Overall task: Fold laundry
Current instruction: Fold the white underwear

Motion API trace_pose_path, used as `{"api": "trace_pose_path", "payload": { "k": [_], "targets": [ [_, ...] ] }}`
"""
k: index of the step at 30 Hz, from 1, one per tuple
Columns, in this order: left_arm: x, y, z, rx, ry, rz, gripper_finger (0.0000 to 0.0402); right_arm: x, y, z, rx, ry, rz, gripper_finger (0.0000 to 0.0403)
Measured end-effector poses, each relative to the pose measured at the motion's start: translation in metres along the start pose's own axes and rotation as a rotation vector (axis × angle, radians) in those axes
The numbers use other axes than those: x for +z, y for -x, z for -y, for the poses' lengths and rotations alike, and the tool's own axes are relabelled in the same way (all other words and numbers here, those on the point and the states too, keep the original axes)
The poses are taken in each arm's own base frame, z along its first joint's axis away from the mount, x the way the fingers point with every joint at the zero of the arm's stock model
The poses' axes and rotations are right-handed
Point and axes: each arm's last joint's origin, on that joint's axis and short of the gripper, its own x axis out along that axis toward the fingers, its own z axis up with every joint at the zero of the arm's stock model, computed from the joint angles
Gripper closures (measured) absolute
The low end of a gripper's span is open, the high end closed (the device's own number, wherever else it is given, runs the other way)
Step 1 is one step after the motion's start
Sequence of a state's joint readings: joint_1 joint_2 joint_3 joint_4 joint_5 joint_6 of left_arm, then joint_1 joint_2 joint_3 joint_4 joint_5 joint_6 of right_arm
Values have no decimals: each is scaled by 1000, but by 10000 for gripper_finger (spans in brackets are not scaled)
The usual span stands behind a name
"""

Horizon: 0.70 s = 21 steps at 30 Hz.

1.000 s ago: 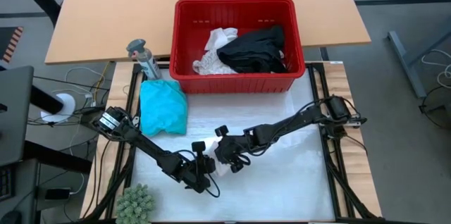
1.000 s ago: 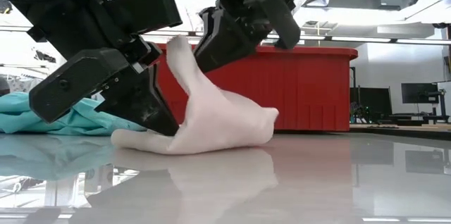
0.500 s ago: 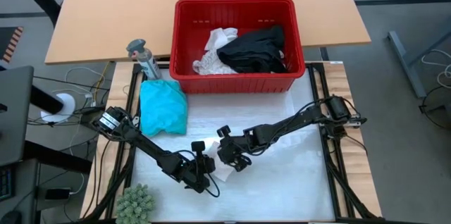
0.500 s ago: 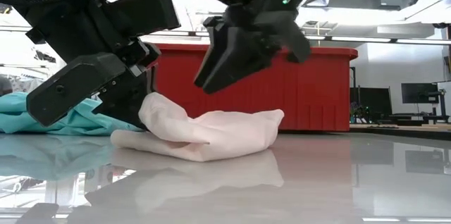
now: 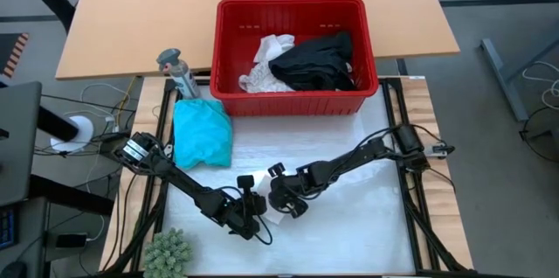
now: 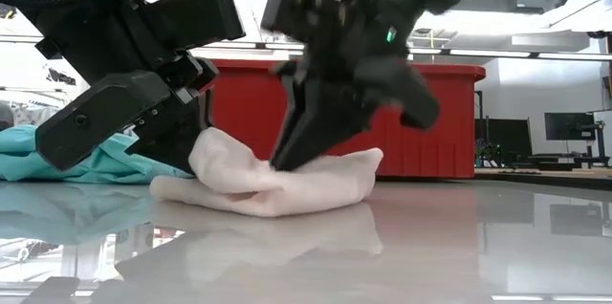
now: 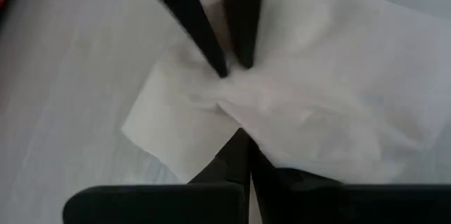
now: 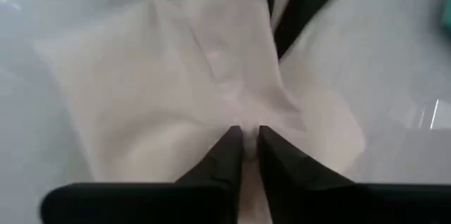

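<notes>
A small white cloth (image 6: pixel 287 182) lies crumpled on the table (image 5: pixel 349 225), pinched at one edge by the left gripper (image 5: pixel 251 211), whose fingers are pressed together on it. The right gripper (image 5: pixel 281 201) is set just beside the left, its tips down on the cloth's top; its fingers (image 8: pixel 229 152) stand nearly together, and whether a fold is caught cannot be told. Beyond the left gripper a teal garment (image 5: pixel 202 133) is seen; further off, a basket (image 5: pixel 293 101) holds black (image 5: pixel 316 59) and white (image 5: pixel 266 64) garments.
</notes>
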<state>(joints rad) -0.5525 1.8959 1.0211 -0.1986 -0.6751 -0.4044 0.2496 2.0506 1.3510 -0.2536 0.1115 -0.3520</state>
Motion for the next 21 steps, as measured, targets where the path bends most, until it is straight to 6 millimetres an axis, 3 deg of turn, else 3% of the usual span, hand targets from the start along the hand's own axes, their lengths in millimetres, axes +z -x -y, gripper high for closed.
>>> {"api": "trace_pose_path", "payload": {
  "k": [4, 12, 17, 21],
  "targets": [
    [14, 13, -1, 0, -38, -42, 401, -6, -10, 2, 5, -12, -21, 351],
    [41, 42, -7, 98, -108, -143, 402, -5, -10, 2, 0, -19, -8, 353],
    [56, 60, 5, 173, -77, 12, 402, -4, -11, 2, -2, -16, -1, 353],
    [61, 63, 19, 99, -8, 93, 401, -4, -11, 2, -2, -14, 0, 353]
  ]
}}
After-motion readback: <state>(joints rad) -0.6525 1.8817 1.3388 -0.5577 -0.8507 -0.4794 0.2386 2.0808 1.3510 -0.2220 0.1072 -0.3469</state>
